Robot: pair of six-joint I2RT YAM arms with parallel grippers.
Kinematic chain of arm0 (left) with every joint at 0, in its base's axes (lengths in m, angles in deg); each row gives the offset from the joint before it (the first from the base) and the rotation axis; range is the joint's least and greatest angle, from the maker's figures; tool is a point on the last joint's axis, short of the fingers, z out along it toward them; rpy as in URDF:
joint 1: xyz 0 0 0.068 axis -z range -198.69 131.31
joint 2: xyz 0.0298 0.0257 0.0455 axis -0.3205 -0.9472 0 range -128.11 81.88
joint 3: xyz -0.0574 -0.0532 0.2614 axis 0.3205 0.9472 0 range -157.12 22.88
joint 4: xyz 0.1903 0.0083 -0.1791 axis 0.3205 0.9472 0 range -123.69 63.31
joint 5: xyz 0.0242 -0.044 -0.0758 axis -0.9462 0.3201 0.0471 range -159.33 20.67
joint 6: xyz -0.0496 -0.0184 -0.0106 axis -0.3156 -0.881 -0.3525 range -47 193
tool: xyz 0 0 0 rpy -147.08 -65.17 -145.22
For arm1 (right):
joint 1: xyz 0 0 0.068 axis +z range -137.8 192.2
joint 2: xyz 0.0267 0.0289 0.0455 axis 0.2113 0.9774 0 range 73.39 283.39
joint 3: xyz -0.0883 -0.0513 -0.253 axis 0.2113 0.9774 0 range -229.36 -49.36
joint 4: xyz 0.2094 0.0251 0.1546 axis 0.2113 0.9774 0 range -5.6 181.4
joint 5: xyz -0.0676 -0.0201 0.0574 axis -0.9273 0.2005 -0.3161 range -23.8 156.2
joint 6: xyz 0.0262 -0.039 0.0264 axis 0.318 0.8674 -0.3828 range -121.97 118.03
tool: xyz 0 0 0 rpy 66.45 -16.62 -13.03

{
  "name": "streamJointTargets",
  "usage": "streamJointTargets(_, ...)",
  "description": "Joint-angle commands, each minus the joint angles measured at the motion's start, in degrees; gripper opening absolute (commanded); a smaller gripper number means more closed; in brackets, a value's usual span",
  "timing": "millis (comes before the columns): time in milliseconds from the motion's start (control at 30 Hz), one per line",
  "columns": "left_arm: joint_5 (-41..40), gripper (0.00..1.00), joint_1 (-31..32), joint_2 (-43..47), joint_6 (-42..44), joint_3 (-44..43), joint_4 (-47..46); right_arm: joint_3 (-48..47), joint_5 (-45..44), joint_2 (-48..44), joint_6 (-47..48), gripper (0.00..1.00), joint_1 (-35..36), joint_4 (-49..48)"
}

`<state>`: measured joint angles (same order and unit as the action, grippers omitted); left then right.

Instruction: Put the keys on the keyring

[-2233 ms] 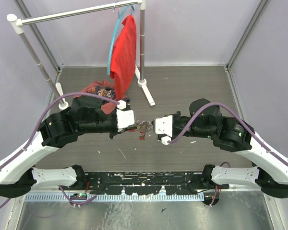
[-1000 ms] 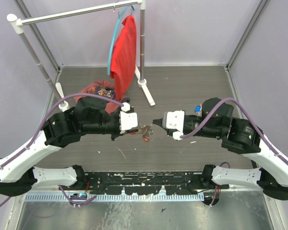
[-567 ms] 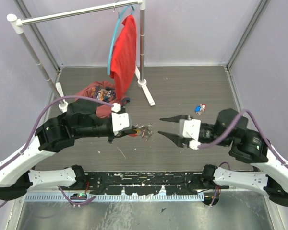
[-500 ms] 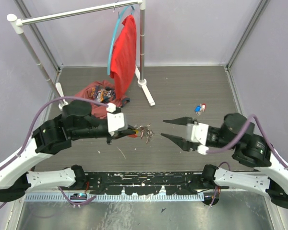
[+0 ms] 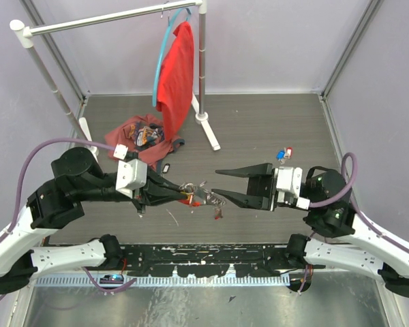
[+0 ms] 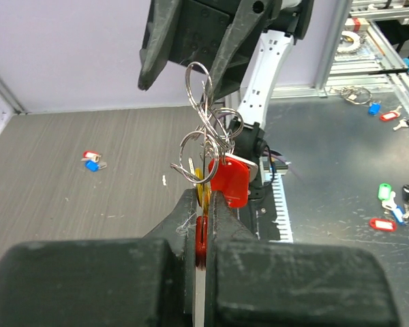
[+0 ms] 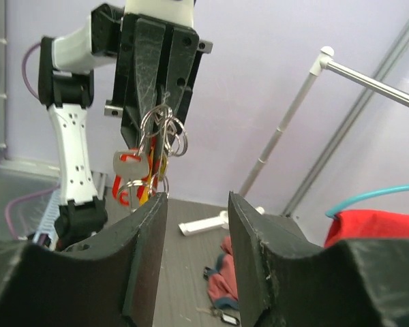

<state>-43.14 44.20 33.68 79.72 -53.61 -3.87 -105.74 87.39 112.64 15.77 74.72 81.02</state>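
Note:
My left gripper [image 5: 184, 191] is shut on the keyring [image 5: 203, 195], a bunch of thin metal rings with a red tag and a silver key, held above the table. In the left wrist view the gripper [image 6: 203, 199] pinches red and yellow pieces at the bunch's base; the rings [image 6: 203, 133] and red tag [image 6: 230, 180] stick up. My right gripper [image 5: 221, 185] is open, its fingers close to the bunch's tip. In its own view the right gripper [image 7: 196, 199] is empty, the bunch [image 7: 152, 157] just beyond. Two small keys [image 5: 284, 154] with red and blue heads lie on the table.
A clothes rack with a hanging red cloth [image 5: 176, 75] stands at the back. A crumpled red cloth [image 5: 140, 131] and a black fob [image 5: 165, 166] lie left of centre. More loose keys and tags [image 6: 388, 204] lie on the metal surface beyond the table edge.
The right gripper let go of the bunch, drew back right and opened wide, then came back towards it. The left gripper swung nearer the front edge, carrying the keyring.

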Motion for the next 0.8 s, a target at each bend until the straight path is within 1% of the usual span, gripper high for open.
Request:
streamJointTargets(0, 3.5, 0.00, 0.2, 0.6, -1.9, -0.3, -3.8, 2.5, 1.0, 0.1, -11.6, 0.46, 0.0, -19.6)
streamJointTargets(100, 3.6, 0.00, 0.2, 0.5, -1.8, -0.2, -3.7, 4.5, 0.9, 0.0, -15.7, 0.45, 0.0, -25.8)
streamJointTargets(167, 3.9, 0.00, 0.2, 0.5, -1.8, -0.2, -3.7, 4.8, 0.8, 0.0, -16.7, 0.45, 0.0, -27.1)
streamJointTargets(267, 4.6, 0.00, 0.2, 0.3, -1.9, -0.3, -3.7, 4.3, 1.8, 0.2, -16.7, 0.45, 0.0, -26.4)
streamJointTargets(500, 6.2, 0.00, 0.3, -0.1, -1.6, -0.7, -3.4, 0.5, 9.5, 3.5, -16.8, 0.42, 0.0, -22.1)
streamJointTargets(767, 7.4, 0.00, 0.2, -0.3, -1.2, -1.2, -2.9, -1.0, 12.2, 5.6, -16.8, 0.41, 0.0, -20.4)
